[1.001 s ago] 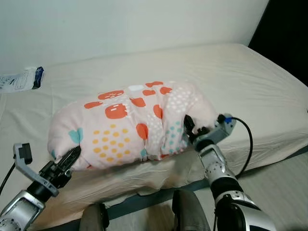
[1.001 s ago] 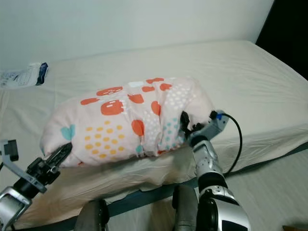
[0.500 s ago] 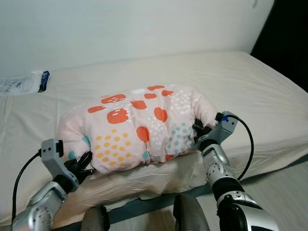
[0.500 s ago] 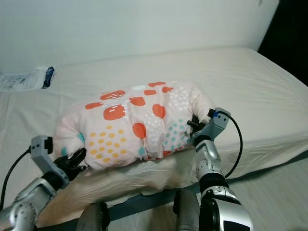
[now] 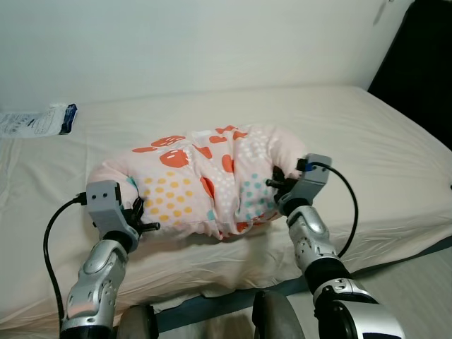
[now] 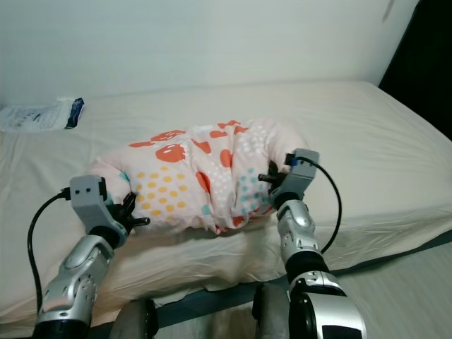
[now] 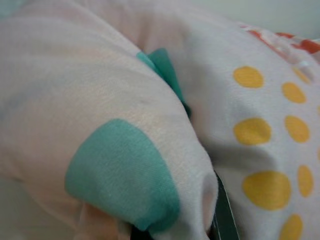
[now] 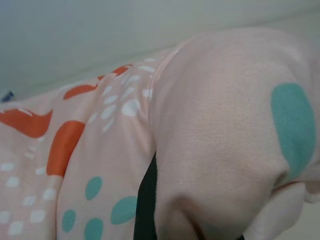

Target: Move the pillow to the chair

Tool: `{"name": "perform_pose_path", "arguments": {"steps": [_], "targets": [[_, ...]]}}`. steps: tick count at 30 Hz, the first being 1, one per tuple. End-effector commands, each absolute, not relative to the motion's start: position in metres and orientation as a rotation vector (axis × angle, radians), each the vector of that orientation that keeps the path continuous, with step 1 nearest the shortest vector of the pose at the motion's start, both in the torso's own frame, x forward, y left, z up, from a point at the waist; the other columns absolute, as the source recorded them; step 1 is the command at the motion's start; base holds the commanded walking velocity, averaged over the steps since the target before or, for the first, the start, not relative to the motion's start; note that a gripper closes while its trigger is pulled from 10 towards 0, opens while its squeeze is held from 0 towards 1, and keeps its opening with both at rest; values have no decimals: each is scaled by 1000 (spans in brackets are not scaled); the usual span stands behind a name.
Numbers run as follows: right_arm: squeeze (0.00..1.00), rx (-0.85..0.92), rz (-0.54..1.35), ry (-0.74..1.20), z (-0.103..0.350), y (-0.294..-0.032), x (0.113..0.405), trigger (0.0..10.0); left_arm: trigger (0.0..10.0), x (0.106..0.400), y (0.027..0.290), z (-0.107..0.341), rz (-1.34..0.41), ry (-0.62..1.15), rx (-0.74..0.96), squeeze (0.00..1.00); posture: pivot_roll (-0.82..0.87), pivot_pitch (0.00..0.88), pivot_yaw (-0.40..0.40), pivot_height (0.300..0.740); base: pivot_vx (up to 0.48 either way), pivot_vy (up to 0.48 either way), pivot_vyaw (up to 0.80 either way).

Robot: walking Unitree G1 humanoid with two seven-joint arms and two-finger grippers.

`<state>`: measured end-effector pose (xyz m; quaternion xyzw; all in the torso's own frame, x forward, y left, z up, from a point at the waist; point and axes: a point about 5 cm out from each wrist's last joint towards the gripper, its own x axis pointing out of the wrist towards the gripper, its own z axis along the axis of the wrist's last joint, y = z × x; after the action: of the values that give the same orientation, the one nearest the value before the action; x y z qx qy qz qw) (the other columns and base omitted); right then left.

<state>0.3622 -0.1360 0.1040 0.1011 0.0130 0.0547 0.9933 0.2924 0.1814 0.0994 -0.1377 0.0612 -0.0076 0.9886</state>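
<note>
The pillow (image 5: pixel 205 176) is pale pink with orange, yellow and teal spots and lies across the middle of the bed (image 5: pixel 367 127). It looks squeezed between my two arms. My left gripper (image 5: pixel 141 216) presses into its left end, open around a fold of the cover. In the left wrist view the pillow fabric (image 7: pixel 150 100) bulges between the dark fingers (image 7: pixel 223 220). My right gripper (image 5: pixel 276 186) grips the right end. A fold of pillow fabric (image 8: pixel 215 130) sits beside one black finger (image 8: pixel 145 200) there.
A white packet with a blue end (image 5: pixel 37 120) lies on the bed at the back left, near the pale wall (image 5: pixel 212 35). The bed's front edge (image 5: pixel 395 251) runs just before my legs. A dark headboard (image 5: pixel 424 56) stands at the far right.
My left gripper moved inward at the pillow's left end and is now open. The pillow is bunched shorter between both grippers. The camera tilted up slightly.
</note>
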Motion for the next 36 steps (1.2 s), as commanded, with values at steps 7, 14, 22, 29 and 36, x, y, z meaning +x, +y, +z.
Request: {"name": "perform_pose_path", "arguments": {"steps": [7,14,22,29,36], "targets": [[0,24,182,30,99,-109,357,10000,10000,302,152,72,27,286,-166,0,38,0,-98,576,0,0,0],[0,31,189,18,94,-111,352,10000,10000,301,142,79,17,161,-110,0,19,0,-78,576,0,0,0],[0,61,213,79,81,-115,345,10000,10000,305,126,82,-22,98,-90,0,-18,0,-59,581,0,0,0],[0,54,199,87,78,-114,344,10000,10000,309,122,77,-27,109,-47,0,-10,0,-69,606,0,0,0],[0,59,221,96,79,-109,345,10000,10000,310,125,74,-23,95,-21,0,-3,0,-79,636,0,0,0]]}}
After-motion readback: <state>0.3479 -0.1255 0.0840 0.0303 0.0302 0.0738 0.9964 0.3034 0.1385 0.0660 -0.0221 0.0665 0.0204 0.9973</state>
